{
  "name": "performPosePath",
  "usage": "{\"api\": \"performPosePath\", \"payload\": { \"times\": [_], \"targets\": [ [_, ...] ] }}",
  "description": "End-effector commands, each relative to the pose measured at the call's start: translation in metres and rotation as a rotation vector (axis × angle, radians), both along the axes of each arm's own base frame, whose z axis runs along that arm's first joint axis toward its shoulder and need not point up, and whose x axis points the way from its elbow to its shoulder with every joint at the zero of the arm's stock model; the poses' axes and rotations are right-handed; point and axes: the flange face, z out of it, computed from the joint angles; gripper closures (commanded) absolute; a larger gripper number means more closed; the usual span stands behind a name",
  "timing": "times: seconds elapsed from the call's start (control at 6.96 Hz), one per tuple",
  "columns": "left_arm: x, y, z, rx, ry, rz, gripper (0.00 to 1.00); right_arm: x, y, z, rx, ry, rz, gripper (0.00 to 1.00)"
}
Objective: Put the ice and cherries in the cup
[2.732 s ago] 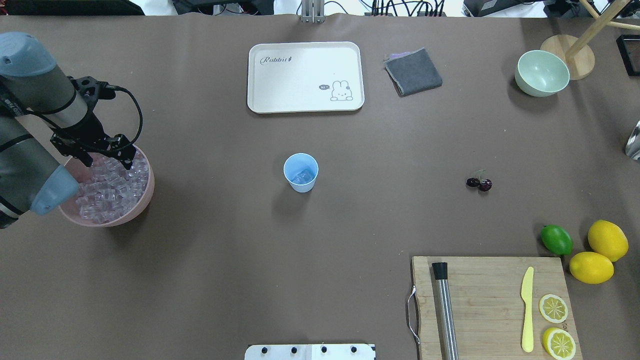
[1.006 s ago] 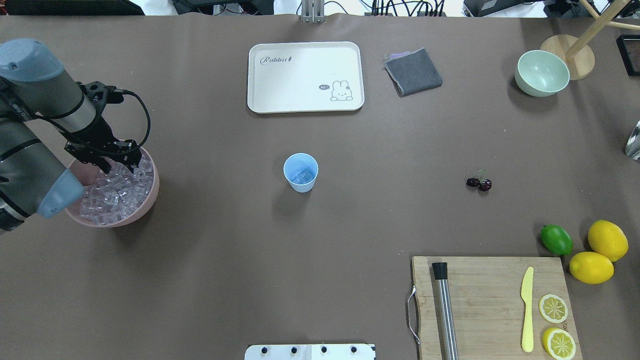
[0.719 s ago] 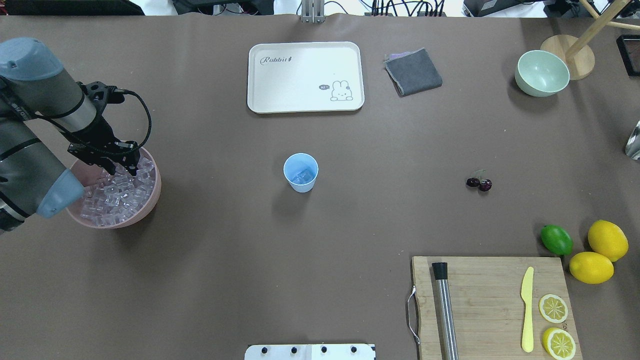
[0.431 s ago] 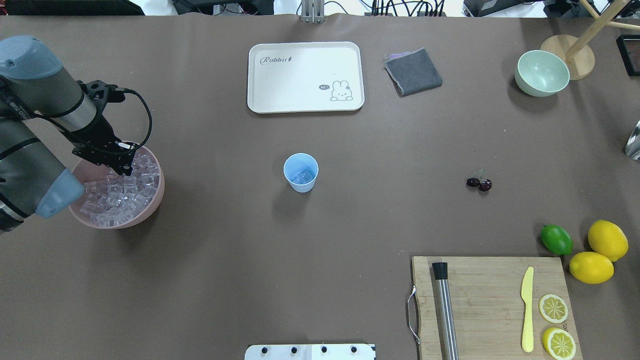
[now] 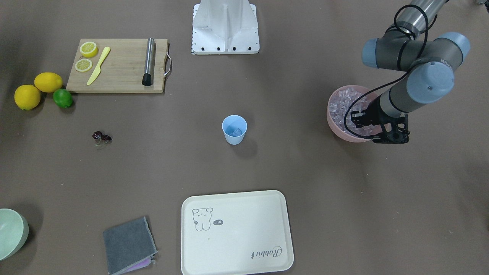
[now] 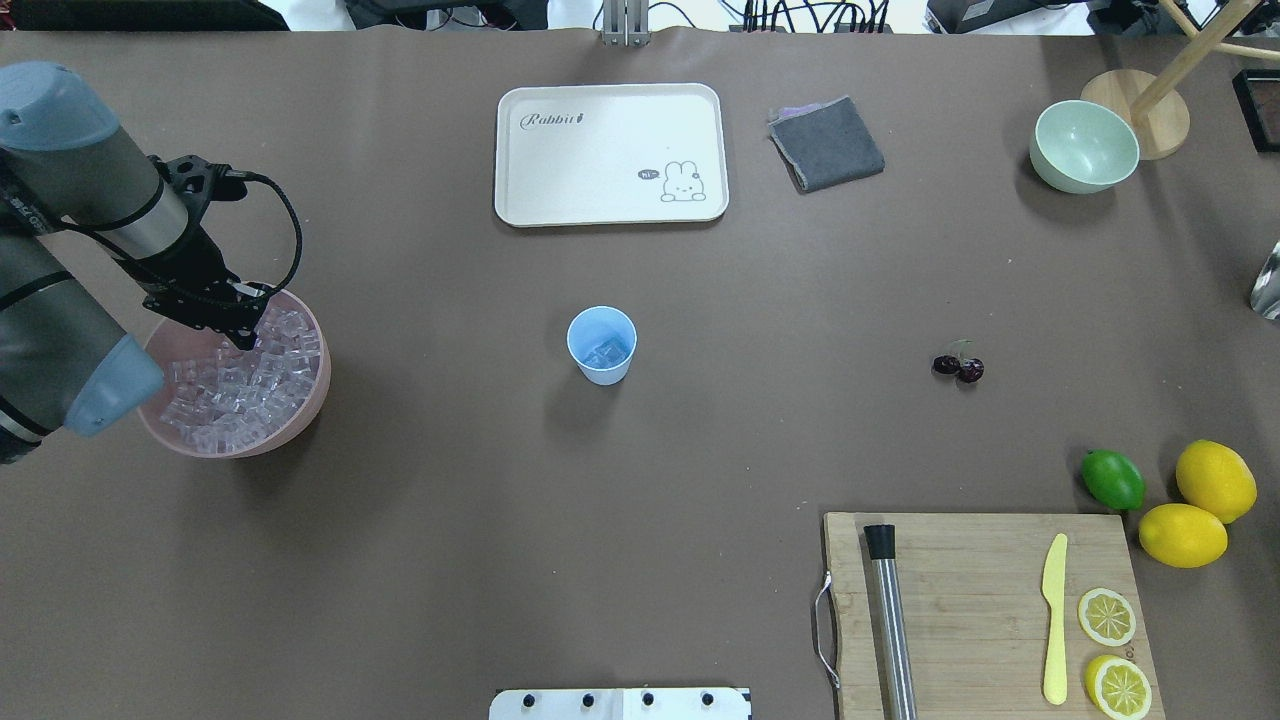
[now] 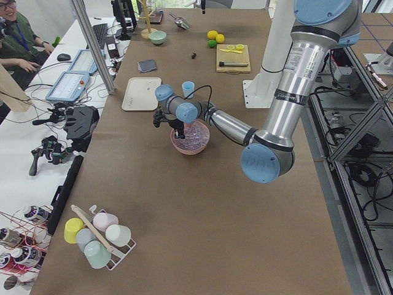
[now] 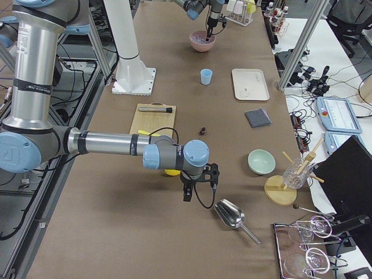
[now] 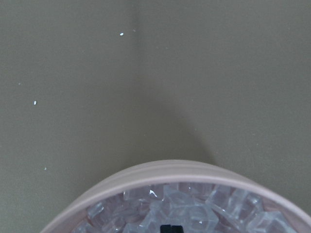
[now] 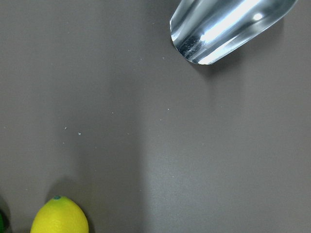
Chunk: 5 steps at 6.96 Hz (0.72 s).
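Overhead exterior view, read left to right from the left claw [image 6: 243,335]:

1. The left claw points down over a pink bowl [image 6: 300,428] at the table's left side. Its tips sit at the far part of the heap of ice [image 6: 235,400] that fills the bowl. In the left wrist view a dark fingertip [image 9: 167,228] shows among the top cubes, just inside the bowl's far rim. The claw is clenched, not grasping a cube.
2. The cream tray [image 6: 610,150] lies well to the right of the left claw and farther from the robot.
3. The light blue cup [image 6: 601,346] stands upright, well to the right of the left claw and roughly level with it. Some ice lies in its bottom.
4. The folded grey cloth [image 6: 827,143] lies beyond the tray, farther right.
5. The cherries [image 6: 959,367] lie on the bare table, farther right than the cup and well apart from it.
6. On the far right stand a pale green bowl [image 6: 1085,147], a lime [image 6: 1112,479] and two lemons [image 6: 1215,480]. A cutting board [image 6: 960,600] there carries a metal rod, a yellow knife and lemon slices.

In the exterior right view, the right claw [image 8: 186,197] hangs low over the table. A metal scoop [image 8: 231,215] lies just beside it, and the cherries are well apart from it. Its state cannot be told
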Motion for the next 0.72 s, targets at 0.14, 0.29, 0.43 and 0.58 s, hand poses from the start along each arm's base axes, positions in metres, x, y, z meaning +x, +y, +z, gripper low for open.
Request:
{"api": "performPosePath", "payload": {
  "times": [0.14, 0.29, 0.43, 0.58],
  "targets": [
    [-0.010, 0.014, -0.029, -0.040, -0.015, 0.009, 0.92, 0.000, 0.000, 0.001, -0.002, 0.001, 0.000, 0.00],
    [-0.011, 0.021, -0.040, -0.076, 0.007, 0.026, 0.75, -0.001, 0.000, 0.001, -0.001, 0.001, -0.003, 0.00],
    [-0.011, 0.023, -0.048, -0.106, -0.003, 0.030, 0.50, -0.001, 0.000, 0.002, -0.003, 0.001, -0.003, 0.00],
    [-0.006, 0.021, -0.062, -0.133, -0.019, 0.031, 0.32, -0.001, 0.000, 0.001, -0.002, 0.001, -0.003, 0.00]
  ]
}}
